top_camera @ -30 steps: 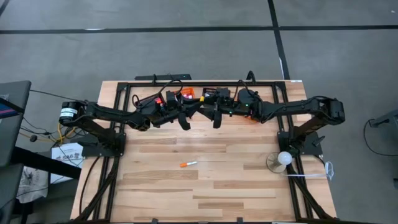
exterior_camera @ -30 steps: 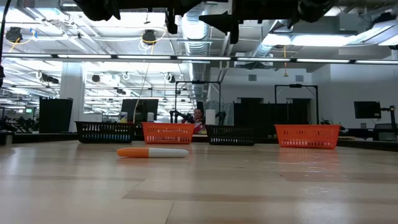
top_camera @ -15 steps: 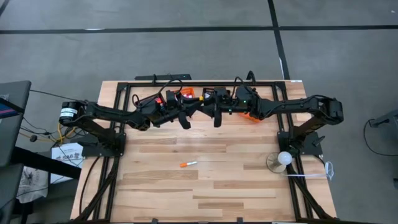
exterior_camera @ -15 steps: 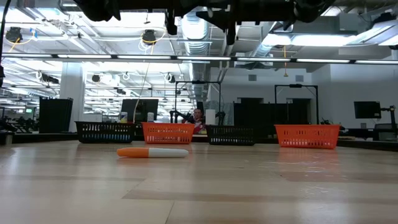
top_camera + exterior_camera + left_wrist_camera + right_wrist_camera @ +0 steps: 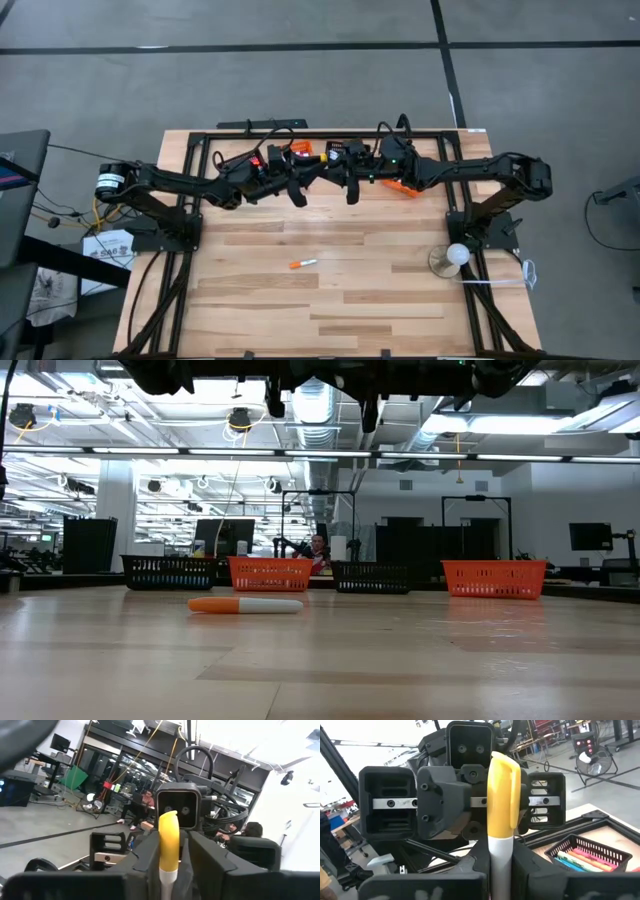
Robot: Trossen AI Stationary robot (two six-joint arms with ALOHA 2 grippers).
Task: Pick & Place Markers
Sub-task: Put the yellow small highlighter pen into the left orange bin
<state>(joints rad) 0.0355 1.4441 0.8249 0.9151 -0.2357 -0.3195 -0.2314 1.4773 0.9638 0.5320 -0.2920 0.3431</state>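
A marker with a yellow cap [image 5: 502,785] and white barrel stands upright in mid-air over the far half of the table, between my two grippers. My right gripper [image 5: 501,866] comes from the table's right and is shut on it. My left gripper [image 5: 312,178] faces it from the table's left at the same marker [image 5: 169,840]; whether it touches the marker I cannot tell. A second marker with an orange cap [image 5: 303,263] lies flat on its side on the wood near the table's middle [image 5: 245,604]. My right gripper pinches the marker's white barrel [image 5: 500,855] just below the yellow cap between its two fingers. It comes in level from the table's right, with the fingers across the barrel. The marker stands upright, cap up, high above the table.
Small slotted baskets stand in a row along the far edge: black [image 5: 172,572], orange [image 5: 270,573], black [image 5: 372,576], orange [image 5: 495,578]. One orange basket [image 5: 585,851] holds several markers. A white round lamp [image 5: 455,255] stands at the right. Bare wood lies around the orange-capped marker.
My right gripper has shut on the yellow-capped marker, and its wrist has swung a little toward the far edge, uncovering more of the orange basket beneath it. The marker on the table has not moved.
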